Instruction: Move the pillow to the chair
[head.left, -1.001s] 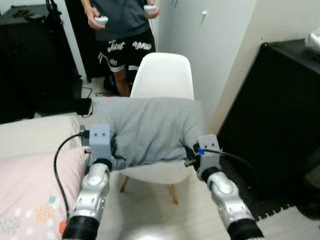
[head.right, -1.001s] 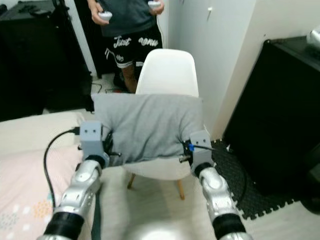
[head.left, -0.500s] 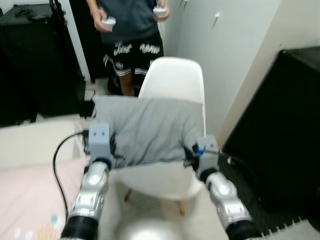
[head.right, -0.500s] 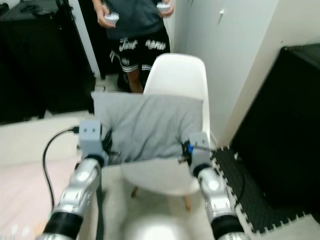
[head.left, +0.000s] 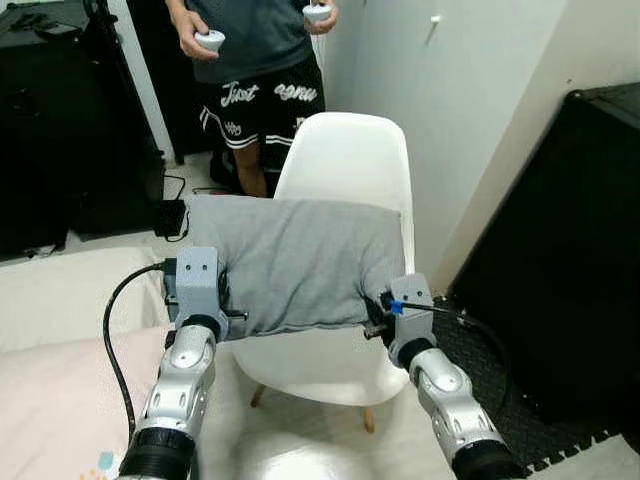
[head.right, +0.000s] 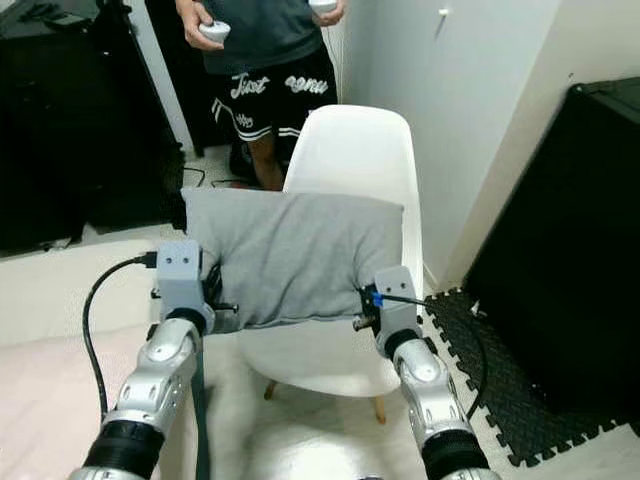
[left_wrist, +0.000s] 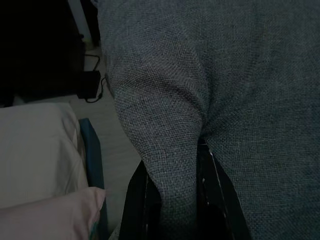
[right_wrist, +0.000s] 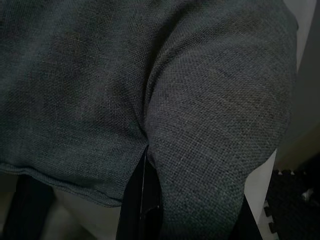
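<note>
A grey pillow (head.left: 298, 262) hangs in the air in front of me, held at both lower corners. My left gripper (head.left: 222, 300) is shut on its left corner and my right gripper (head.left: 375, 312) is shut on its right corner. The left wrist view has grey fabric (left_wrist: 170, 165) pinched between the black fingers (left_wrist: 137, 200). In the right wrist view the pillow cloth (right_wrist: 200, 150) bulges around a black finger (right_wrist: 145, 205). The white chair (head.left: 345, 165) stands just behind and below the pillow, its seat (head.left: 320, 365) under the pillow's lower edge.
A person (head.left: 255, 70) in dark shorts stands behind the chair with controllers in both hands. A black cabinet (head.left: 570, 240) is at the right, with foam floor mats (head.left: 520, 440) at its foot. A bed with pale pink bedding (head.left: 60, 400) lies at the left. A white wall (head.left: 480, 100) rises behind the chair.
The whole view has shifted as I came closer to the chair, which now sits larger under the pillow. Both grippers keep the same hold on the pillow.
</note>
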